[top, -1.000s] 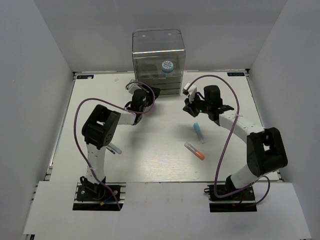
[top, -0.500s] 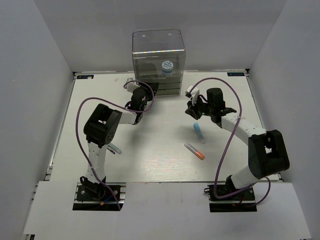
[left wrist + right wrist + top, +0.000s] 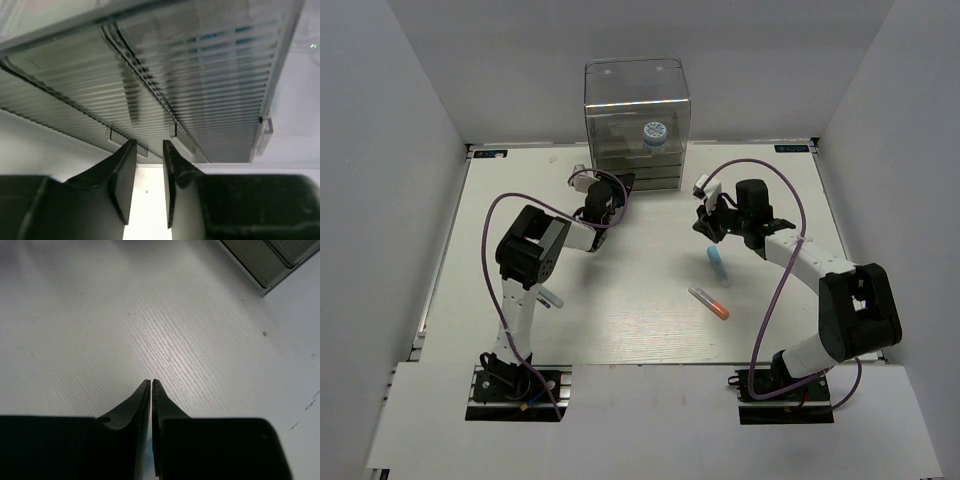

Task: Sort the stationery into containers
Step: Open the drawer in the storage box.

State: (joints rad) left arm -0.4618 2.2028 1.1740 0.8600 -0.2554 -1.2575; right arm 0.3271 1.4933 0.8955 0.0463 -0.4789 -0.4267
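The clear cabinet (image 3: 636, 110) stands at the back of the table, with shallow drawers (image 3: 642, 172) in its lower part. The blue-and-white roll (image 3: 654, 133) sits inside it. My left gripper (image 3: 623, 184) is at the drawer fronts. In the left wrist view it (image 3: 149, 145) is a little open and empty, its tips just below the ribbed drawer fronts (image 3: 200, 75). My right gripper (image 3: 704, 222) is shut and empty (image 3: 151, 382) above bare table. The light-blue-ended tube (image 3: 718, 262) and the orange-capped tube (image 3: 709, 302) lie below it. The pen (image 3: 550, 297) lies by the left arm.
White walls enclose the table on three sides. The cabinet's lower corner (image 3: 270, 260) shows at the top right of the right wrist view. Purple cables loop over both arms.
My left gripper has moved a little, closer to the drawer fronts. My right gripper has drifted a little right and toward me, away from the cabinet.
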